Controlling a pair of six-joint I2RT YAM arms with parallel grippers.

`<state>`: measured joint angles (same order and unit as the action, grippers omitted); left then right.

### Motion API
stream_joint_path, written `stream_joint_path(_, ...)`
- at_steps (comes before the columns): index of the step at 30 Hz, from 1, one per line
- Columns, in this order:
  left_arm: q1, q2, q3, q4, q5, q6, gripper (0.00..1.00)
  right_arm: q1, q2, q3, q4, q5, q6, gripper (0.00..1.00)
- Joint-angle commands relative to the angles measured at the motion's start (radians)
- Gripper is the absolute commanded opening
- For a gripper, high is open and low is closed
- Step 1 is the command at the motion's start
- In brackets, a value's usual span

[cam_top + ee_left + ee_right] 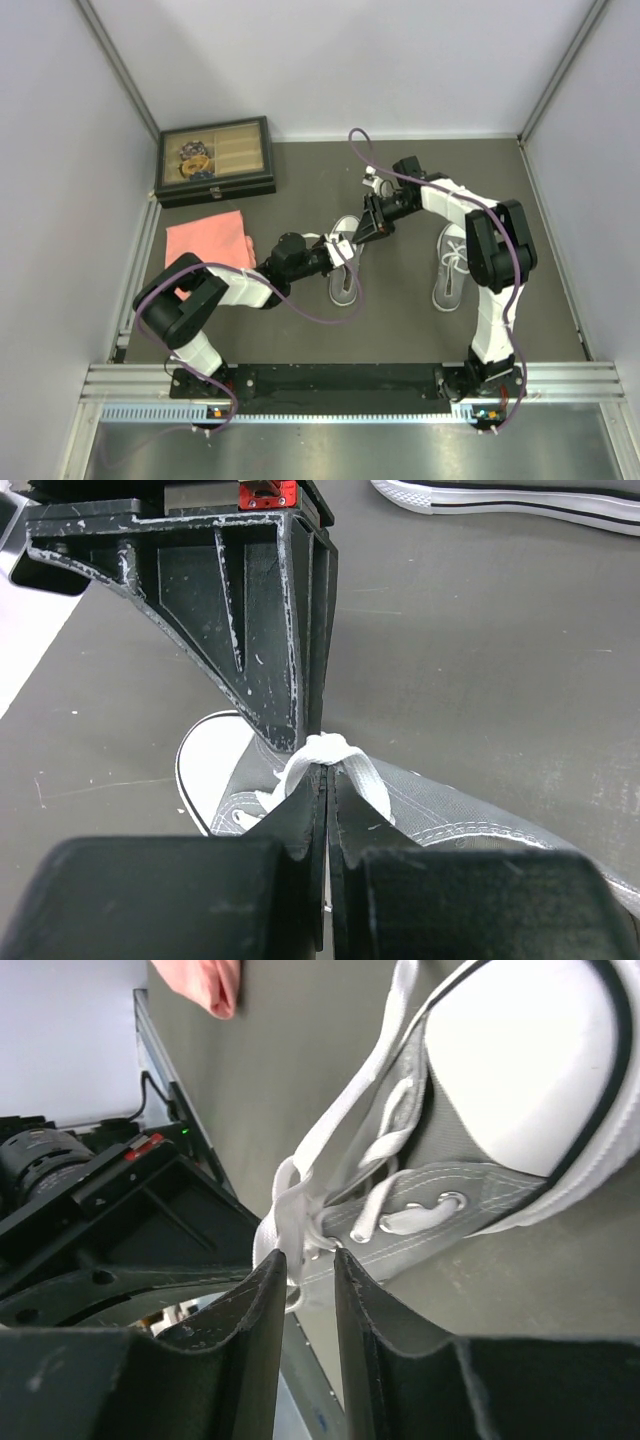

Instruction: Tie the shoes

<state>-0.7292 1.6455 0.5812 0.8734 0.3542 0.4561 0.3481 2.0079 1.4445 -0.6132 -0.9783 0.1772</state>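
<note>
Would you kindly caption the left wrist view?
Left gripper pinches a white lace above the grey canvas sneaker.
</note>
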Motion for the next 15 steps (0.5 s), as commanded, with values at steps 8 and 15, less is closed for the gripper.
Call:
stream_joint_path(8,-0.006,0.016,0.006,0.072,0.019,0.012,0.0,0.019,0.009,-0.019,0.032,-0.105,0.044,0.33)
stream_joint_path(15,-0.006,0.016,0.009,0.072,0.023,0.013,0.0,0.022,-0.006,-0.044,0.049,-0.123,0.064,0.31)
